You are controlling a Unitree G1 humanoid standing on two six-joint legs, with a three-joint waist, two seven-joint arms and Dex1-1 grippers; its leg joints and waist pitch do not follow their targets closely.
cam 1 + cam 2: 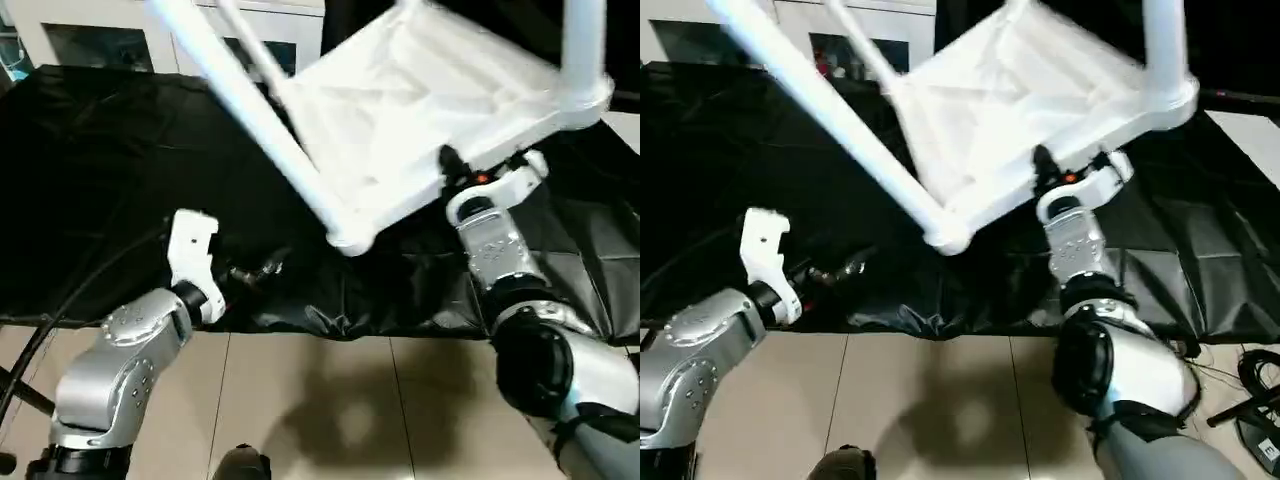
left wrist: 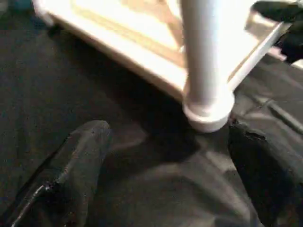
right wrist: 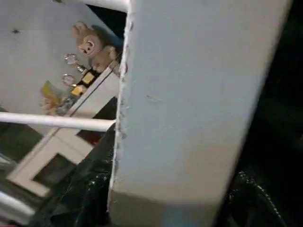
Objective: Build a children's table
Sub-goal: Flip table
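Note:
The children's table (image 1: 400, 110) hangs upside down and tilted above the black cloth, its white underside facing me. One long white leg (image 1: 250, 110) runs from the near corner socket (image 1: 350, 238) up to the far left. Another leg (image 1: 585, 50) rises at the right. My right gripper (image 1: 455, 168) is shut on the top's raised rim (image 3: 189, 94) on the near right side. My left gripper (image 2: 170, 179) stands open low over the cloth, its black fingers (image 2: 80, 165) wide apart with nothing between them. It sits a short way left of the near corner socket (image 2: 208, 109).
Black crinkled cloth (image 1: 100, 180) covers the work surface, with its front edge close to me and tiled floor (image 1: 330, 400) below. A white cabinet with glass doors (image 1: 100, 40) stands behind. Cables and a stand base (image 1: 1255, 400) lie on the floor at the right.

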